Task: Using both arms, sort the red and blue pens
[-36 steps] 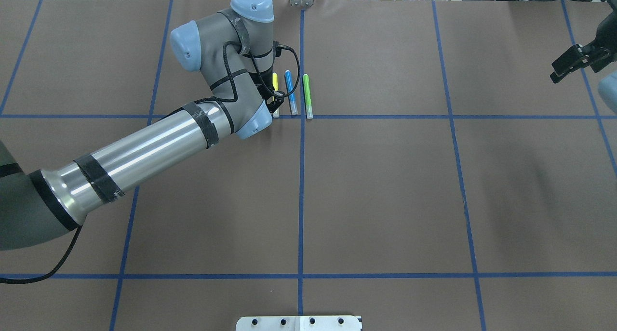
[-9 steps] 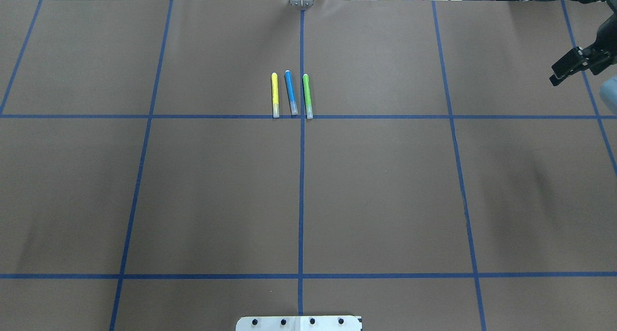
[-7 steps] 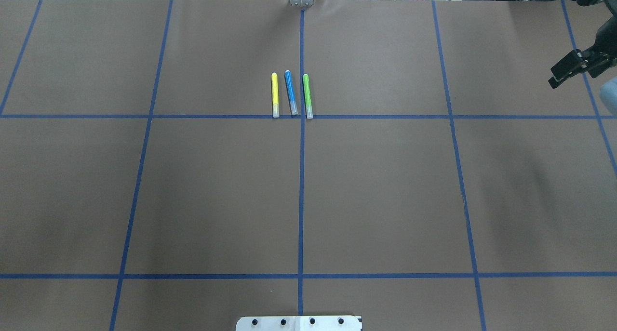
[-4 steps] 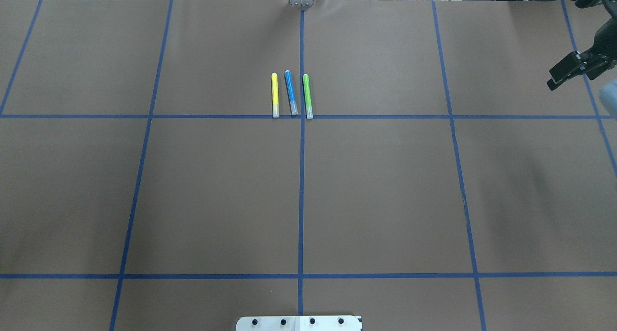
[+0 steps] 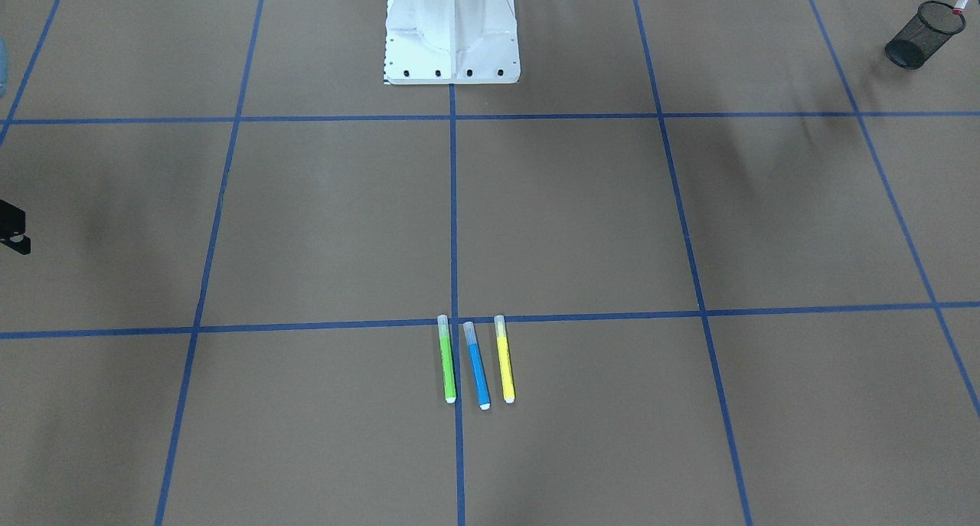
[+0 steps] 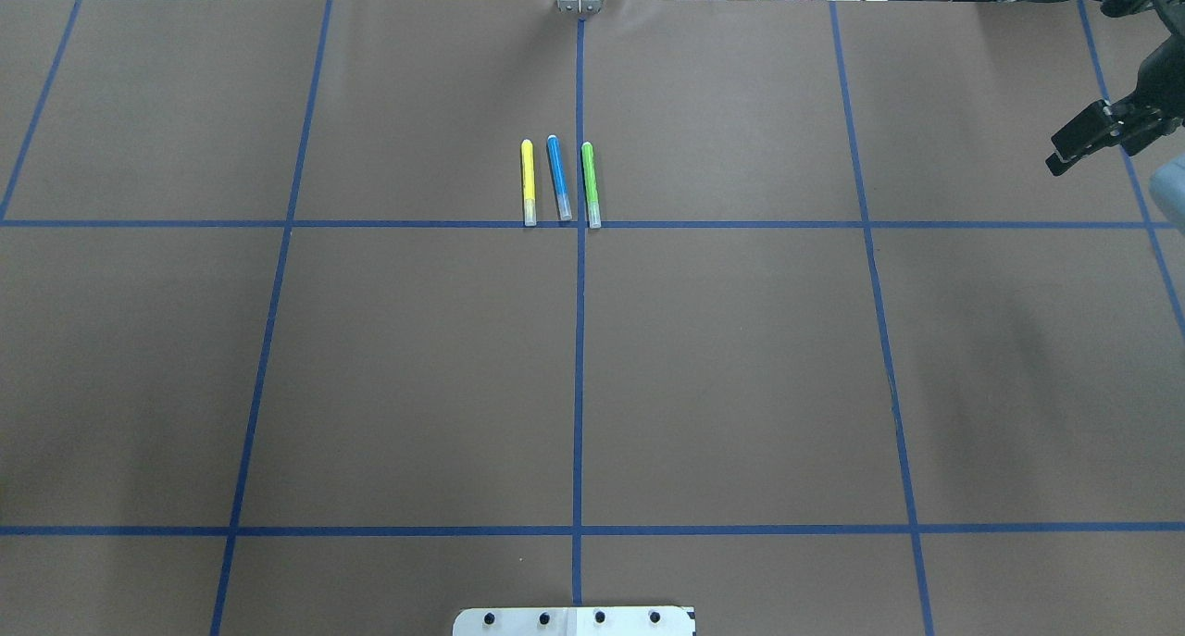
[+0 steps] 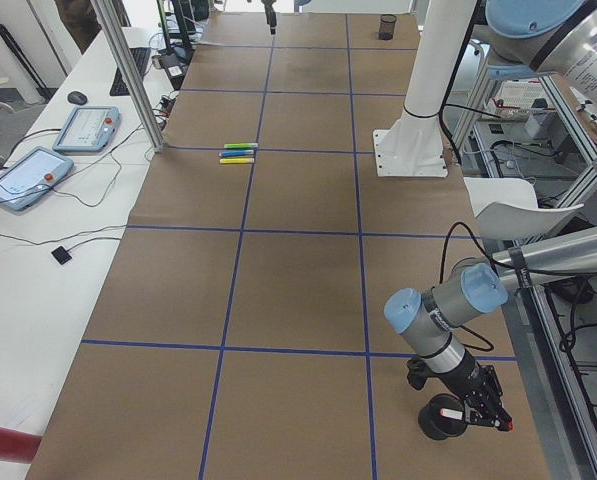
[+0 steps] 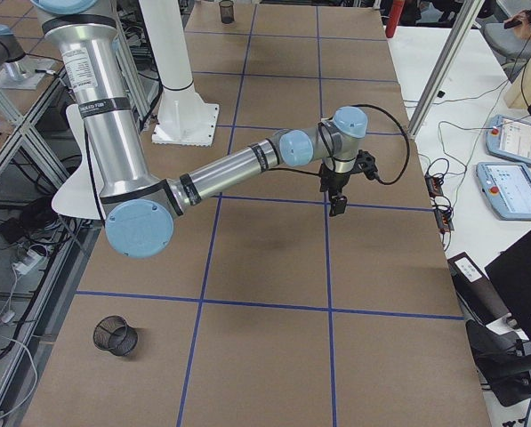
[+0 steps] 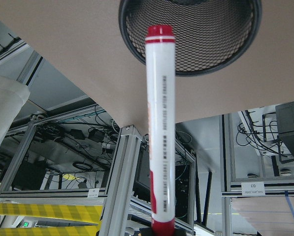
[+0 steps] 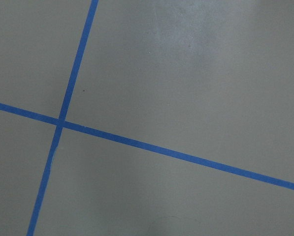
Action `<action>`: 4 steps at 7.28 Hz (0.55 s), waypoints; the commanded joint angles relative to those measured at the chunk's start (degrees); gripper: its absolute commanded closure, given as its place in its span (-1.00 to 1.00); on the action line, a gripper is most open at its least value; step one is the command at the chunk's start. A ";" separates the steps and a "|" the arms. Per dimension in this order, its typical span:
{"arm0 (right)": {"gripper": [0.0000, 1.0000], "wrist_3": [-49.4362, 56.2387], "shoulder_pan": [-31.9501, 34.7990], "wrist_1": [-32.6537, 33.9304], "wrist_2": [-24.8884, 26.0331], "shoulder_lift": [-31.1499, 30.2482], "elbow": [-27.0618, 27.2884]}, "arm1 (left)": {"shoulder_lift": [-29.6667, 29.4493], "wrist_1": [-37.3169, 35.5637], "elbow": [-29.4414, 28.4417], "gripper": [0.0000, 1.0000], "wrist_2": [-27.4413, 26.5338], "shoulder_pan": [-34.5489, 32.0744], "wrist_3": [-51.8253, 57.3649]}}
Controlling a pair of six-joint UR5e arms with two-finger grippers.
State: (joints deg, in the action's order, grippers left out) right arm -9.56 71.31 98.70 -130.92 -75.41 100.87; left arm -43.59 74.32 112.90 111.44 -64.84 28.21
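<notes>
One marker (image 9: 160, 123), gripped by its near end in the closed left fingers (image 7: 483, 410), points its red tip at the mouth of the cup (image 9: 137, 29); only mesh shows inside. Far from both pairs of fingers, the blue highlighter (image 6: 558, 179) lies on the worktop (image 6: 741, 386). How wide the right fingers (image 6: 1074, 145) stand cannot be told.

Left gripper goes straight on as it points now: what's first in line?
The mesh cup: the marker held in the left gripper aims into its open mouth. Depth unclear.
</notes>
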 commanded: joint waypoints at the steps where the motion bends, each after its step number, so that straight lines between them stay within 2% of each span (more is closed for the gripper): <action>1: -0.99 -0.02 -0.03 -0.08 -0.30 -0.35 0.03 | 0.00 0.12 -0.83 1.00 2.55 0.06 0.53; 4: -0.99 -0.02 -0.03 -0.09 -0.30 -0.36 0.12 | 0.00 0.30 -1.72 1.00 3.61 0.15 0.71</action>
State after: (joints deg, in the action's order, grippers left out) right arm -9.58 71.31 98.62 -131.22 -75.73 100.97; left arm -43.59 74.56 111.49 114.82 -64.72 28.85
